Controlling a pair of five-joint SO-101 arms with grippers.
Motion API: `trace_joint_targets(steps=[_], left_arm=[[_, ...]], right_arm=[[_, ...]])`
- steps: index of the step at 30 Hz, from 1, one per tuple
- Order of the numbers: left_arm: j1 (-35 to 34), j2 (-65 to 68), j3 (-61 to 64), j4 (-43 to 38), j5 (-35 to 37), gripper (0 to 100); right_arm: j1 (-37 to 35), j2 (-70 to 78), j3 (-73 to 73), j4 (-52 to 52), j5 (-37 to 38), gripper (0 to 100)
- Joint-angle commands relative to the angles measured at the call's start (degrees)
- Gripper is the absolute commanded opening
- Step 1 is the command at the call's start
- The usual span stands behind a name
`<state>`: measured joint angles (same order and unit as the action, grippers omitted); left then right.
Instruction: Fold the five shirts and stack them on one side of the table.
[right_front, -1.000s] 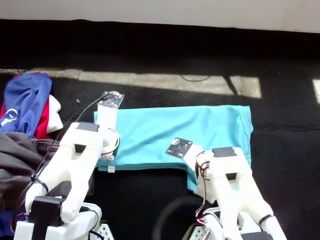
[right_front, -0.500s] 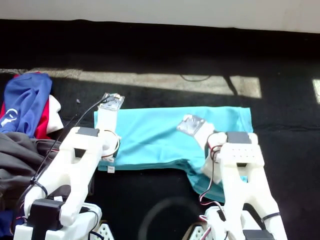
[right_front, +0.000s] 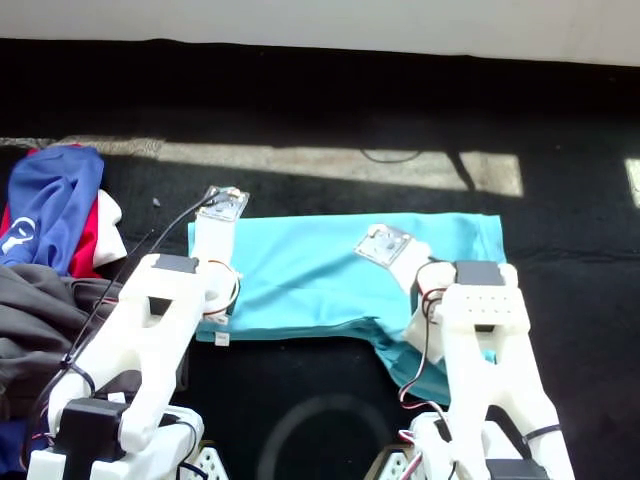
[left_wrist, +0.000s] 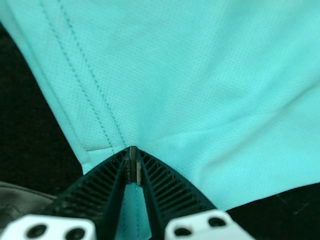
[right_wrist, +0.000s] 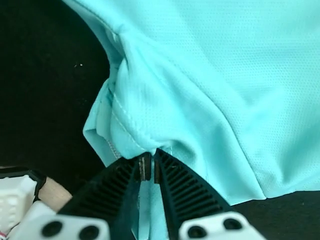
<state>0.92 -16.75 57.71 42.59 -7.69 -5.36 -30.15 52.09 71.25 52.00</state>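
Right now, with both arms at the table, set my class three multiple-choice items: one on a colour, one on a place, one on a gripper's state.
1. What colour is the spread shirt in front of the arms?
A. red
B. teal
C. grey

2. Where does the heap of other shirts lie?
A. beside the left arm
B. beside the right arm
C. on the spread shirt

3. On the left gripper, the fingers are:
A. open above the table
B. shut on a cable
C. shut on the spread shirt's hem

Answers:
1 B: it shows teal in every view.
2 A: the high view has the heap at the left arm's side.
3 C: the left wrist view shows the stitched hem pinched between the closed fingers.
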Motion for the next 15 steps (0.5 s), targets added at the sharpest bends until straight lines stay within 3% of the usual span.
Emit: trace_joint_targets(steps=[1,7,15], left_arm=[[-0.22,-0.31,0.13,-0.79,-0.09,1],[-0.22,-0.31,0.13,-0.79,-0.09,1],[-0.22,-0.31,0.13,-0.79,-0.09,1]], right_arm=[[0.40,-0.40,0.04,2.86,0.35,0.9],[-2.33,-1.01,-3.12,15.96,0.53,9.4],[-7.08,-0.40,-1.10,14.55,0.44,9.9]])
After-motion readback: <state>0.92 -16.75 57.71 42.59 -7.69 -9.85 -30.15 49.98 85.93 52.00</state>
